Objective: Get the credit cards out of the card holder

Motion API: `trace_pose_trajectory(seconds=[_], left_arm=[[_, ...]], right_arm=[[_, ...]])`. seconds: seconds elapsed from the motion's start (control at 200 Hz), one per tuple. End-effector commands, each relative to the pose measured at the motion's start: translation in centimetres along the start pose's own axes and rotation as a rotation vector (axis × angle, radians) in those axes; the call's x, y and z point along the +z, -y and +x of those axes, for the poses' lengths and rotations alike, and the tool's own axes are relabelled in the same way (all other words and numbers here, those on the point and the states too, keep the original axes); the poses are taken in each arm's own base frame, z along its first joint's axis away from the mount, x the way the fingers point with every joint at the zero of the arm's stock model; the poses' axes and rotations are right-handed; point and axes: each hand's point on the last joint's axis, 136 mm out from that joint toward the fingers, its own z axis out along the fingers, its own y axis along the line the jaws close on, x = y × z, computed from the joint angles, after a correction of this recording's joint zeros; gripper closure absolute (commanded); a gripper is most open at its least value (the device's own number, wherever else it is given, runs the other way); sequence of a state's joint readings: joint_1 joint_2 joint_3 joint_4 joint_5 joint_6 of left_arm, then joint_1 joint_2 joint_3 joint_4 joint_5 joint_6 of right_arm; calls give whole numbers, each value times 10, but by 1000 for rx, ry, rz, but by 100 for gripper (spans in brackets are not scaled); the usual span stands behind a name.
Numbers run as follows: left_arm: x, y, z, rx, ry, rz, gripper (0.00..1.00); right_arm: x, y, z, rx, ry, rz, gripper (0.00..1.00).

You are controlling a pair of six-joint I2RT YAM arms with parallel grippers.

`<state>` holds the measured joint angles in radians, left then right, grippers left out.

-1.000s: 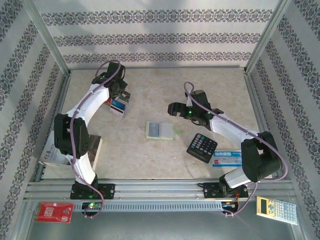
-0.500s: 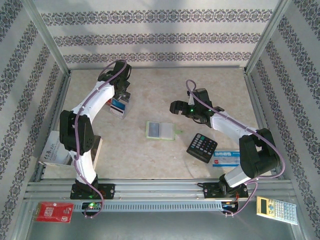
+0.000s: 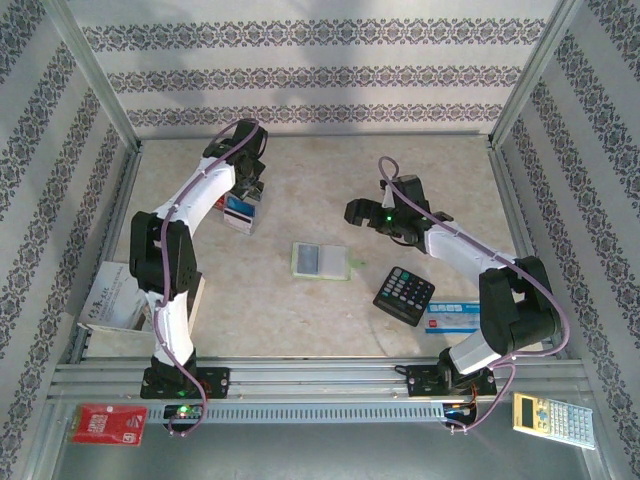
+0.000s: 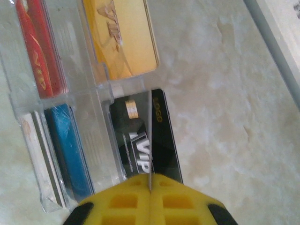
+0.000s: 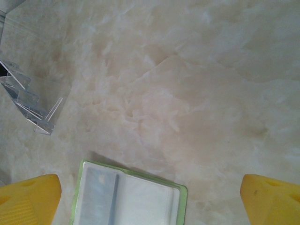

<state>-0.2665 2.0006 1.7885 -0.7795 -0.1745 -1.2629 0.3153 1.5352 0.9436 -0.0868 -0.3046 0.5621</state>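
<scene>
My left hand (image 4: 150, 187) has its fingers pressed together just over the black card (image 4: 136, 140) in the tray (image 4: 89, 93). My right hand (image 5: 150, 194) is spread wide, with the holder (image 5: 129, 197) unfolded beneath it.

Count: 5 cards in 1 clear rack (image 4: 89, 91), far left: red card (image 4: 40, 51), tan card (image 4: 124, 37), black card (image 4: 136, 136), blue card (image 4: 70, 150), white card. 1 card holder (image 3: 320, 261) centre. 2 calculators: black calculator (image 3: 404, 295), pale calculator (image 3: 553, 418) near right. 1 box (image 3: 455, 318), 1 red packet (image 3: 108, 424) near left.

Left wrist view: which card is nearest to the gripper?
The black card: its end reaches the left gripper, while the red card, tan card, blue card and white card lie farther off.
</scene>
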Motion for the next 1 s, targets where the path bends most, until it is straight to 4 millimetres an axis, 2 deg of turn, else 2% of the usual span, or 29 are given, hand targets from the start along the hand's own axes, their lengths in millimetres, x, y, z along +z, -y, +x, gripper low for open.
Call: trace_pose_trajectory(seconds=[0.0, 0.445, 0.595, 0.74, 0.894, 0.994], left_arm=[[1, -17, 10, -122, -66, -84, 100], [8, -21, 10, -153, -64, -105, 100], [10, -21, 6, -129, -50, -109, 88], [9, -15, 2, -87, -39, -88, 84], [1, -9, -2, -58, -30, -69, 73], [-7, -6, -7, -45, -21, -50, 70]], right_arm=[[0, -1, -4, 12, -3, -14, 2], [2, 0, -5, 28, -7, -19, 3], [1, 0, -5, 30, -8, -22, 3], [2, 0, -5, 33, -10, -23, 3], [1, -1, -5, 35, -9, -26, 3], [1, -2, -5, 37, -10, -29, 3]])
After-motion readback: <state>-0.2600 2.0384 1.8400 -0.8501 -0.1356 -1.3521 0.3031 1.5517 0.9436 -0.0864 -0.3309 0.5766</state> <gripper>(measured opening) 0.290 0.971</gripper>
